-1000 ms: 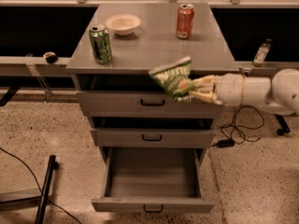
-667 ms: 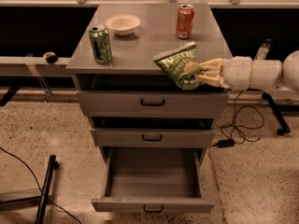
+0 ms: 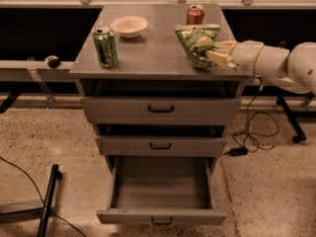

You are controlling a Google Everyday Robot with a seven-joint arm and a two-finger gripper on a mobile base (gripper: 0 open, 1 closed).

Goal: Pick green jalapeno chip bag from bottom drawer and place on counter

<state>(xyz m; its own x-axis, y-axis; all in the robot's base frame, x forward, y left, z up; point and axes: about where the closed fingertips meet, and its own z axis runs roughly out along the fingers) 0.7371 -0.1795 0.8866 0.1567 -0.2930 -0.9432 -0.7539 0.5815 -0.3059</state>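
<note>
The green jalapeno chip bag [image 3: 196,44] is held upright over the right side of the counter [image 3: 153,53], its lower end at or just above the surface. My gripper [image 3: 211,55] reaches in from the right and is shut on the bag's right side. The bottom drawer [image 3: 162,195] is pulled out wide and shows nothing inside. The two drawers above it are closed.
On the counter stand a green drink can [image 3: 105,47] at the front left, a white bowl [image 3: 129,26] behind it and a red can [image 3: 195,15] at the back right, just behind the bag. Cables [image 3: 252,132] lie on the floor to the right.
My gripper has carried the bag up from in front of the top drawer and back over the counter's right side, near the red can.
</note>
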